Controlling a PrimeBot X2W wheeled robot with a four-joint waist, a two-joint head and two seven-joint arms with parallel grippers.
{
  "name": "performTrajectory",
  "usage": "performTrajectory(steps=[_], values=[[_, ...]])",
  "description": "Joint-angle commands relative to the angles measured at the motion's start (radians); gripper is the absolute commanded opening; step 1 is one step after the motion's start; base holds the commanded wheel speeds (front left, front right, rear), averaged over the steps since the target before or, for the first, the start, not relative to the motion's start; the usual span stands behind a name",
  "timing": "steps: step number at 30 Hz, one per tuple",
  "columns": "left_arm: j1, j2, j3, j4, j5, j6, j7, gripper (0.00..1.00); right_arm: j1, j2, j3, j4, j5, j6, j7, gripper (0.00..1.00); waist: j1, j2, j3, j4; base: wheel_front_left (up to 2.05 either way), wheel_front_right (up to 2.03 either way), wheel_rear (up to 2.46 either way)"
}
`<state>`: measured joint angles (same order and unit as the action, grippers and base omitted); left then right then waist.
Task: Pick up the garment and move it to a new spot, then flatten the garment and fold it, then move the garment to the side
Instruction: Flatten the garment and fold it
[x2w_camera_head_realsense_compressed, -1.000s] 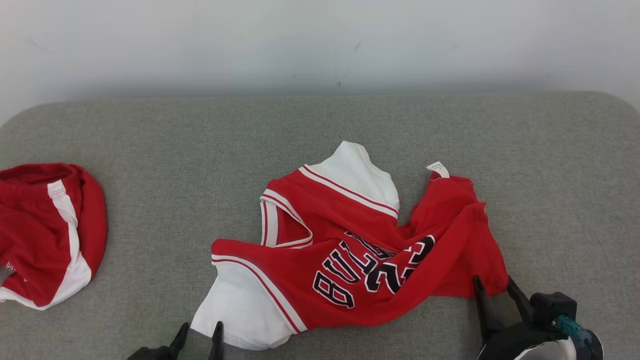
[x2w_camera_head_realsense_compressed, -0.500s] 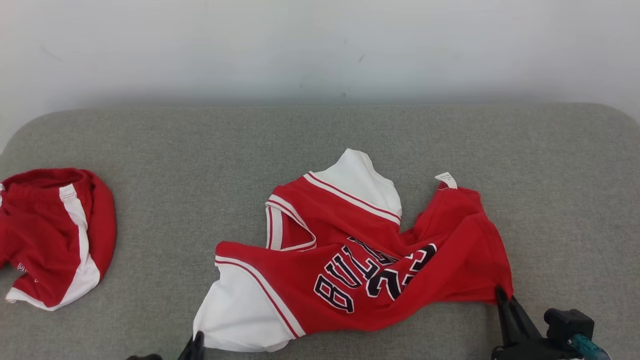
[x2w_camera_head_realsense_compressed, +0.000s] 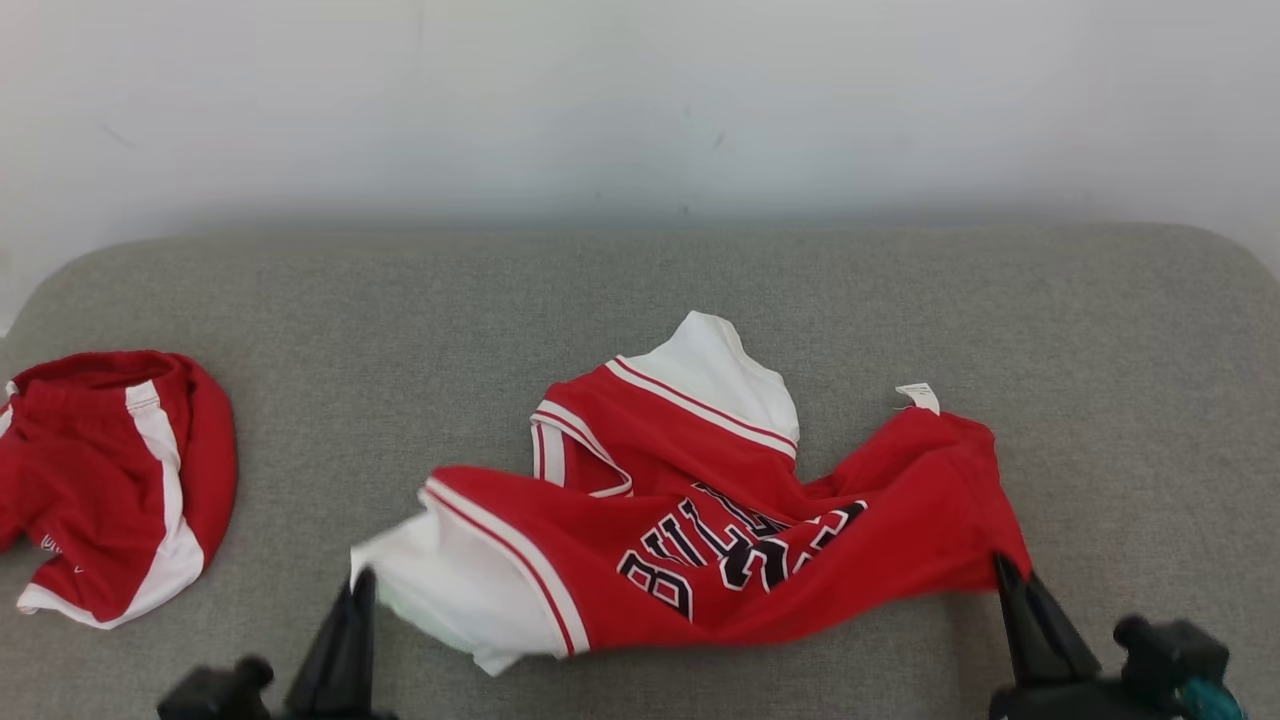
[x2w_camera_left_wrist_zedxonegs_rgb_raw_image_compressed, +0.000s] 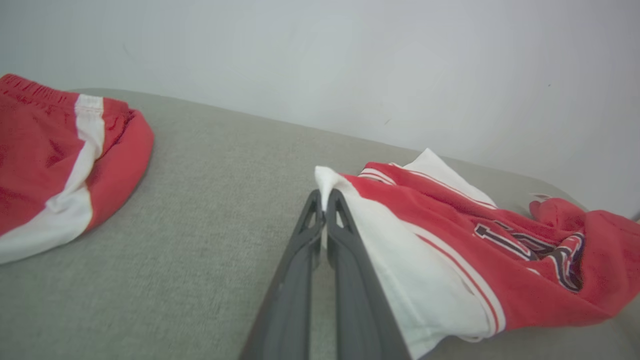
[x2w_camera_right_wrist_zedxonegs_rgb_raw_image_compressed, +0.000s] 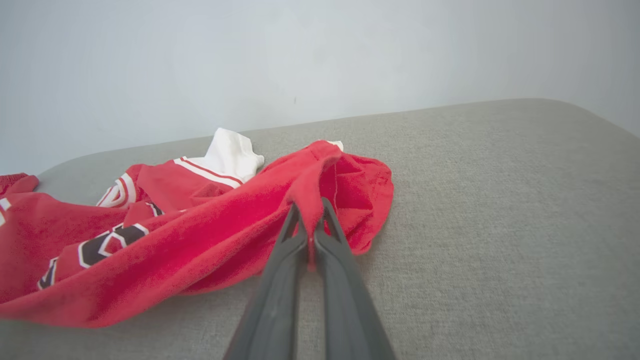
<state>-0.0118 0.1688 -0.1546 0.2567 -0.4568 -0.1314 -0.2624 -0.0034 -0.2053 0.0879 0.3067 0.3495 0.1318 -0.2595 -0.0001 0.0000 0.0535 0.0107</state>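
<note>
Head view: one crumpled red-and-white knit basketball jersey with black lettering (x2w_camera_head_realsense_compressed: 740, 470) lay at the middle of the grey fabric-covered counter (x2w_camera_head_realsense_compressed: 400, 320), with its near edge strung between the two tools. Its white corner was pinched in the closed left tool (x2w_camera_head_realsense_compressed: 361, 578), and its red corner was pinched in the closed right tool (x2w_camera_head_realsense_compressed: 1003, 566). One pair of red shorts with white side stripes (x2w_camera_head_realsense_compressed: 100, 480) lay well apart from it at the counter's left end.

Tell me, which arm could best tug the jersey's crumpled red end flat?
Right. The right gripper is shut on the red corner of the jersey, beside those folds; the left gripper pinches its white corner at the other end.
</note>
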Motion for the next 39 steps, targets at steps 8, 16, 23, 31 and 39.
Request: performTrajectory(steps=[8, 16, 23, 31, 39], values=[[-0.315, 0.156, -0.101, -0.033, -0.054, 0.002, 0.068, 0.0, -0.232, -0.079, 0.065, -0.074, 0.088, -0.002, 0.093, 0.0, 0.0001, 0.0, 0.079, -0.029, 0.0, 0.0, 0.0], [-0.783, 0.291, -0.169, -0.016, -0.175, 0.002, 0.259, 0.0, -0.678, -0.082, 0.052, 0.014, 0.169, -0.002, 0.206, 0.0, 0.0001, 0.0, 0.269, -0.063, 0.0, 0.0, 0.0], [-1.234, 0.294, -0.176, 0.15, -0.288, 0.002, 0.362, 0.0, -1.11, -0.066, 0.022, 0.201, 0.263, -0.002, 0.306, 0.0, 0.0001, 0.0, 0.424, -0.059, 0.0, 0.0, 0.0], [-1.687, 0.255, -0.178, 0.399, -0.281, 0.002, 0.327, 0.0, -1.509, -0.054, 0.008, 0.406, 0.269, -0.002, 0.315, 0.0, 0.0001, 0.0, 0.522, -0.062, 0.0, 0.0, 0.0], [-2.026, 0.214, -0.258, 0.628, -0.236, 0.002, 0.248, 0.0, -1.83, -0.067, 0.036, 0.608, 0.218, -0.002, 0.243, 0.0, 0.0001, 0.0, 0.562, -0.075, 0.0, 0.0, 0.0]])
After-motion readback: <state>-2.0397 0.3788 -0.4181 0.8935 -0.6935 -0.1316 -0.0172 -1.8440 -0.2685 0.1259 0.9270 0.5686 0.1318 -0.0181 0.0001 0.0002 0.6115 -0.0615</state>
